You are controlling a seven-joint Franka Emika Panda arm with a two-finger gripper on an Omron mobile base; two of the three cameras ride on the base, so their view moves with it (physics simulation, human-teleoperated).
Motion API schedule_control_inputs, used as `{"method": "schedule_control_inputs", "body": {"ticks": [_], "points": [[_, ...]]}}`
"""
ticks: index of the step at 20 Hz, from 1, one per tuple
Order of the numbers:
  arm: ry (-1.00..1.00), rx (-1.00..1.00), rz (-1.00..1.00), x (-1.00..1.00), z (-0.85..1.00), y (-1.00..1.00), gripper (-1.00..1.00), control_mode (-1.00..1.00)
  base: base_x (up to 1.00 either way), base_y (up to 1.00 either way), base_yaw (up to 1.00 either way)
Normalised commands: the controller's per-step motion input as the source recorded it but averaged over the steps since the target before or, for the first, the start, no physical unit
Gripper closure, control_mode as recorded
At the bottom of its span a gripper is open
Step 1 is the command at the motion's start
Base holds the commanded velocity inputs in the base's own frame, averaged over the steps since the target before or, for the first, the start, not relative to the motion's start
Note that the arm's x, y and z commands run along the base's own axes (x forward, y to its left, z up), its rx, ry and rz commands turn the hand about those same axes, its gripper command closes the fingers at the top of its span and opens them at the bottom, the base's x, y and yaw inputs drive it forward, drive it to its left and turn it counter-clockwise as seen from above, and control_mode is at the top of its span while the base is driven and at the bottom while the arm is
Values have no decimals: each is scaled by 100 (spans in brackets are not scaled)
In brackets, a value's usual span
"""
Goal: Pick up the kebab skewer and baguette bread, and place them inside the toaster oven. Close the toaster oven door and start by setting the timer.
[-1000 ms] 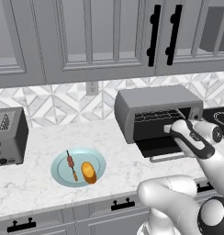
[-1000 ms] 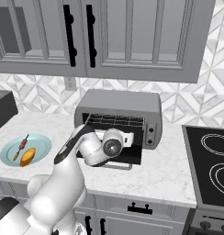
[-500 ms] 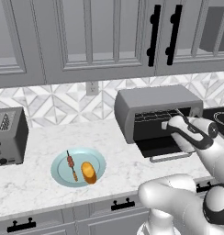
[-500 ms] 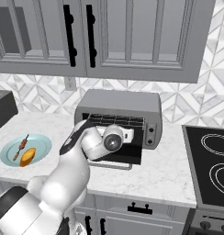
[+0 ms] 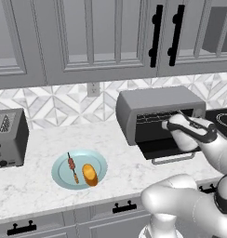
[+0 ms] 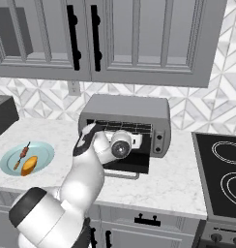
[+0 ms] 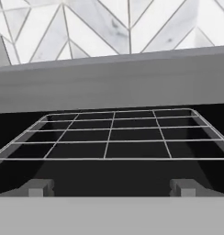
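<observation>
The toaster oven (image 5: pixel 159 114) stands open on the tabletop (image 5: pixel 110 144), the wide, empty pincer (image 7: pixel 111 187) at its rack. On the plate (image 5: pixel 100 163): the baguette bread (image 5: pixel 90 174) — light, crushable, grip mid-loaf — and the kebab skewer (image 5: pixel 72 168) — thin, likely slippery, pinch across the chunks.

materials and finish

oven (image 5: pixel 155 103), centre right: matt grey metal, thin wire rack (image 7: pixel 109 133) inside. counter (image 5: pixel 36 186), lower left: smooth white marble with grey veins. plate (image 5: pixel 99 163): smooth pale blue. loaf (image 5: pixel 90 174): matt golden crust. cabinets (image 5: pixel 78 37), top: matt grey.
</observation>
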Motion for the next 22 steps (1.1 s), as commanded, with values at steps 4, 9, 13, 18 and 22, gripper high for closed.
{"method": "schedule_control_inputs", "body": {"ticks": [4,9,13,18,22], "points": [[-13,0,0,8,-24,-1,-100,-100,0,0,0],[-3,0,0,28,1,-1,-100,-100,0,0,0],[-2,0,0,27,0,0,-100,-100,0,0,0],[-2,1,-1,24,12,-2,-100,-100,0,0,0],[0,0,-1,16,13,0,-100,-100,0,0,0]]}}
